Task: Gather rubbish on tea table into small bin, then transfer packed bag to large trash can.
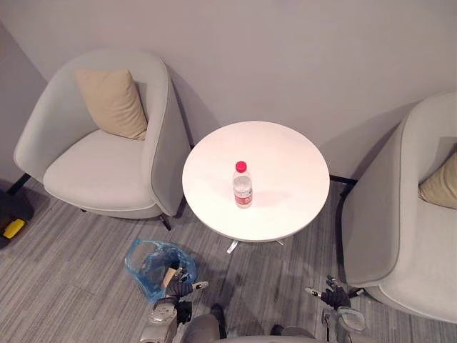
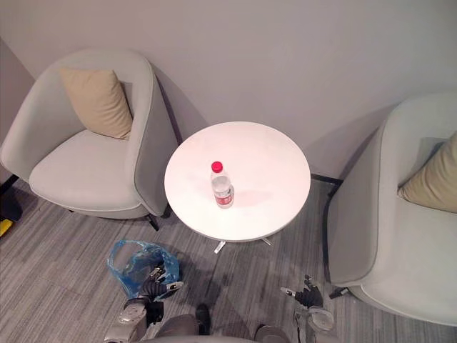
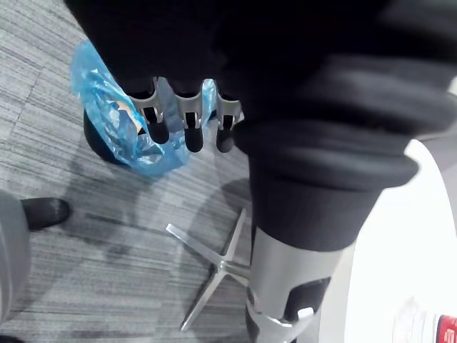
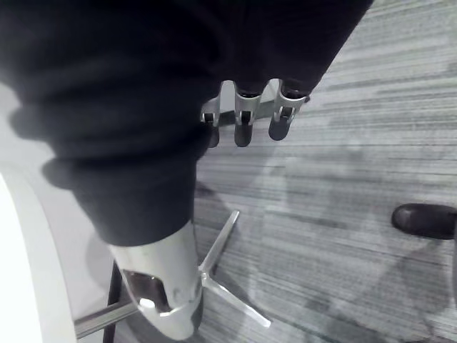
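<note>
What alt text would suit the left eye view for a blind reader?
A red-capped bottle stands upright on a round white table between two grey armchairs. A blue-bagged bin sits on the carpet by the robot's left hand; its right hand hangs opposite.

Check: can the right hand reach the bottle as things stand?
Probably yes. The bottle stands alone on the table, and the right hand, open, hangs below the rim with nothing between; it must rise first.
</note>
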Controlling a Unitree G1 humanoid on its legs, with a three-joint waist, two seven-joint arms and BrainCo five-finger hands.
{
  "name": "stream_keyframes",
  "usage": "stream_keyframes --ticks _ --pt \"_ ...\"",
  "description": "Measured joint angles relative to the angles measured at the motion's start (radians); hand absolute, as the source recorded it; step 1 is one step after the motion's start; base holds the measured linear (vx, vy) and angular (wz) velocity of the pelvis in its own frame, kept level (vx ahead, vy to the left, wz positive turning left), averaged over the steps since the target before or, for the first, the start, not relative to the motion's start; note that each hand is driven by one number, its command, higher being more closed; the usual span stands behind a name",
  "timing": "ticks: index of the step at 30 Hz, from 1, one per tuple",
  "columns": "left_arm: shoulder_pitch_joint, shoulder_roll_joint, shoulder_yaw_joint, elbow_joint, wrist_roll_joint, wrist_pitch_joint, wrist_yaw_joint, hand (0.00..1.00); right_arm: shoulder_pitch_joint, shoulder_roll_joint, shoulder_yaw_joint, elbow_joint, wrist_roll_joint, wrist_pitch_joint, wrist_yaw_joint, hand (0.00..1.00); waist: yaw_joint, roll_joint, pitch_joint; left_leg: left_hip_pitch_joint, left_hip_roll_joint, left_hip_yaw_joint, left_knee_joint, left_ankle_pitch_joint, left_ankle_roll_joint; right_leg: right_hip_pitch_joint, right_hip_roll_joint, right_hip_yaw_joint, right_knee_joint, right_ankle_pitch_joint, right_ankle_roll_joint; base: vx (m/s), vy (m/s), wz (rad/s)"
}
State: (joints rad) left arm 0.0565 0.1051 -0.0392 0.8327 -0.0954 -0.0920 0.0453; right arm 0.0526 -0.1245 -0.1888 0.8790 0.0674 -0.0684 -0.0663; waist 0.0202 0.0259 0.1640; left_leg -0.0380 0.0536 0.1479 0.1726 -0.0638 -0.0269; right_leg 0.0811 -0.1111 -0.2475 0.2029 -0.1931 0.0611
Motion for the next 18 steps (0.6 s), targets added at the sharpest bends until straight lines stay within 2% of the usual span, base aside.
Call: stream_keyframes --ticks 2,3,5,6,7,8,9,10,11,13,15,18 --pt "0.013 0.0 -0.008 0.001 0.0 0.001 -0.001 0.0 -0.001 0.001 0.001 0.001 -0.004 0.001 0.001 0.0 -0.002 -0.027 0.0 0.012 -0.037 0.004 0.002 -0.042 0.021 -0.03 -0.055 0.002 0.105 -0.078 0.035 0.09 0.046 0.11" --pt "0.016 0.001 -0.026 0.002 0.0 0.001 -0.001 0.0 -0.004 -0.001 0.002 0.001 -0.013 0.001 0.001 0.0 -0.004 -0.03 -0.008 0.017 -0.053 0.001 0.001 -0.058 0.024 -0.047 -0.082 0.01 0.177 -0.102 0.068 0.11 0.019 0.06" --pt "0.014 0.006 -0.048 0.001 0.0 0.001 -0.002 0.0 -0.007 -0.001 0.003 0.001 -0.022 0.002 0.001 0.0 -0.005 -0.027 -0.013 0.021 -0.065 -0.018 0.003 -0.055 0.029 -0.096 -0.096 0.035 0.298 -0.093 0.078 0.21 0.051 0.26" --pt "0.003 0.016 -0.047 -0.001 -0.001 0.001 -0.001 0.0 -0.007 0.006 0.007 0.003 -0.022 0.004 0.004 0.0 -0.009 -0.017 -0.016 0.039 -0.057 -0.042 0.011 -0.057 0.033 -0.162 -0.096 0.063 0.425 -0.078 0.06 0.23 0.05 0.48" --pt "0.001 0.019 -0.047 -0.003 -0.001 0.001 -0.001 0.0 -0.003 0.008 0.011 0.006 -0.022 0.004 0.004 0.0 -0.012 -0.015 -0.021 0.038 -0.047 -0.052 0.013 -0.059 0.035 -0.174 -0.081 0.081 0.432 -0.097 0.051 0.24 -0.013 0.61" --pt "-0.007 0.021 -0.04 -0.003 -0.001 0.001 0.001 0.0 -0.004 0.006 0.022 0.009 -0.022 0.005 0.004 0.0 -0.018 -0.014 -0.021 0.042 -0.017 -0.08 0.012 -0.059 0.035 -0.197 -0.024 0.127 0.366 -0.127 0.016 0.17 -0.062 0.54" --pt "-0.01 0.031 -0.037 -0.002 -0.001 0.0 0.002 0.0 -0.008 0.003 0.029 0.008 -0.022 0.004 0.004 0.0 -0.018 -0.013 -0.021 0.044 0.0 -0.095 0.012 -0.058 0.034 -0.215 0.007 0.154 0.303 -0.12 0.013 0.2 -0.081 0.63" --pt "-0.009 0.059 -0.039 0.002 -0.001 -0.001 0.001 0.0 -0.005 0.004 0.032 0.008 -0.022 0.002 0.003 0.0 -0.012 -0.041 -0.031 0.049 -0.011 -0.106 0.014 -0.061 0.013 -0.218 0.022 0.182 0.125 0.013 0.008 0.21 -0.108 0.54" --pt "-0.013 0.058 -0.037 0.014 -0.001 0.0 0.0 0.0 0.0 -0.002 0.031 0.014 -0.022 -0.001 0.003 0.0 -0.012 -0.054 -0.029 0.062 -0.02 -0.119 0.022 -0.079 -0.012 -0.216 0.013 0.181 0.118 0.08 -0.003 0.2 -0.084 0.42" --pt "0.001 0.029 -0.035 0.026 -0.001 -0.001 -0.001 0.0 -0.005 -0.028 0.03 0.028 -0.022 0.0 0.002 0.0 -0.006 -0.026 -0.043 0.075 0.014 -0.122 0.015 -0.081 -0.017 -0.177 0.038 0.171 0.071 0.09 -0.015 0.16 -0.084 0.08" --pt "0.01 0.014 -0.035 0.03 -0.001 -0.001 -0.001 0.0 -0.009 -0.032 0.029 0.029 -0.022 -0.002 0.003 0.0 -0.007 -0.004 -0.052 0.079 0.026 -0.121 -0.006 -0.082 -0.02 -0.158 0.059 0.165 0.018 0.113 -0.021 0.1 -0.077 -0.06" --pt "0.01 0.013 -0.031 0.044 -0.001 -0.001 -0.002 0.0 -0.004 -0.027 0.03 0.04 -0.022 0.0 0.004 0.0 -0.007 0.001 -0.055 0.097 0.042 -0.121 -0.036 -0.076 -0.029 -0.119 0.08 0.161 -0.054 0.144 -0.027 0.04 -0.027 -0.03"
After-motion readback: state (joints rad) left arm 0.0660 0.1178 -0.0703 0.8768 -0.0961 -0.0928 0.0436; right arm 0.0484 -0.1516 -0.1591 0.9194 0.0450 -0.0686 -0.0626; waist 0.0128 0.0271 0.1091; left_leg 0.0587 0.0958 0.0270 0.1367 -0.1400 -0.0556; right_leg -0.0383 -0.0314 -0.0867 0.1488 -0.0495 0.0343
